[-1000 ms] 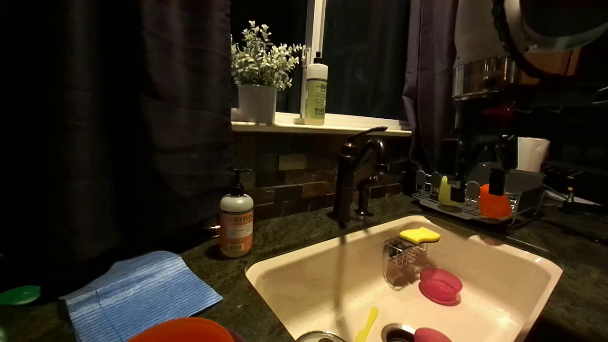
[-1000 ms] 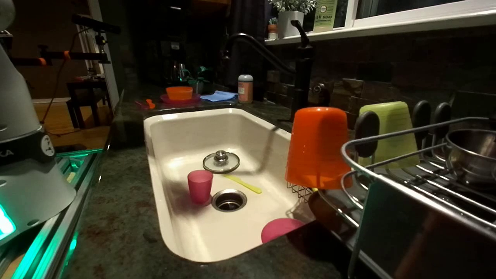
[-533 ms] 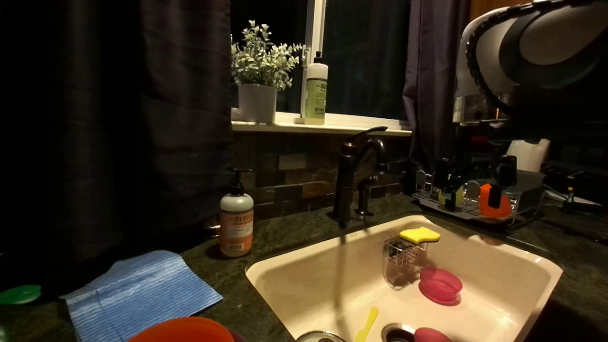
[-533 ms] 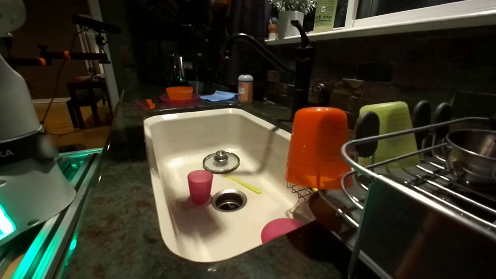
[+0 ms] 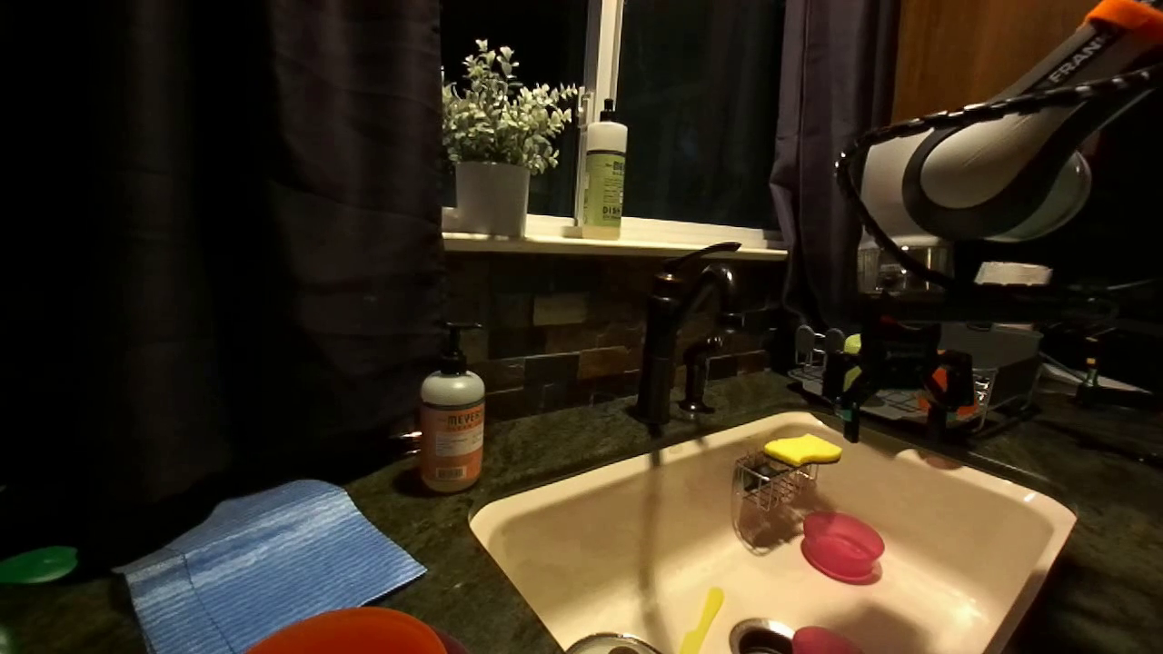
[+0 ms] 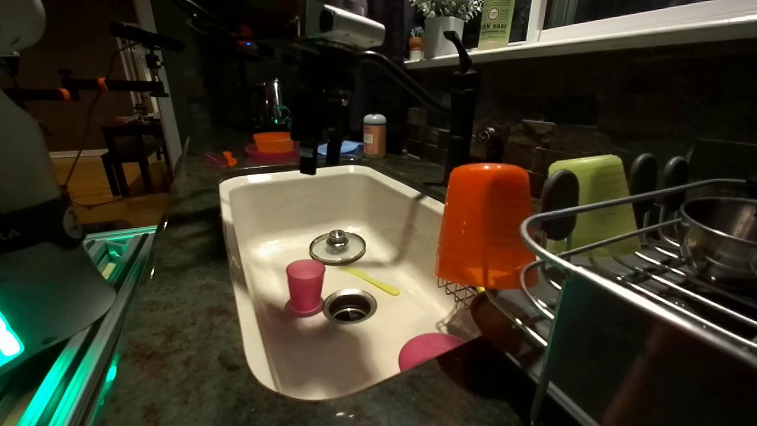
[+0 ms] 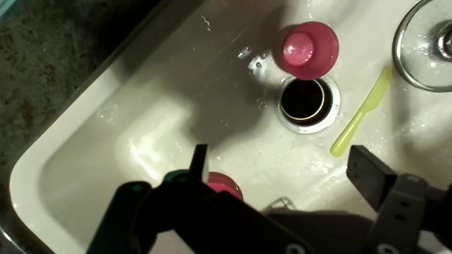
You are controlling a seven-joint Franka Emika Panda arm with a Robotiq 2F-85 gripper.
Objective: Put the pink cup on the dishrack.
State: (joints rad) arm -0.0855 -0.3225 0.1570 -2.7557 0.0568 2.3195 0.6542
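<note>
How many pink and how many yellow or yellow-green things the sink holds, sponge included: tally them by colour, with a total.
Pink: 2 (pink cup, pink dish)
Yellow or yellow-green: 2 (sponge, knife)
Total: 4

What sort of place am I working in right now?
Probably a home kitchen. A cream sink with a dark faucet is set into the counter, a dishrack stands beside it, and a dish soap bottle stands on the windowsill.
</note>
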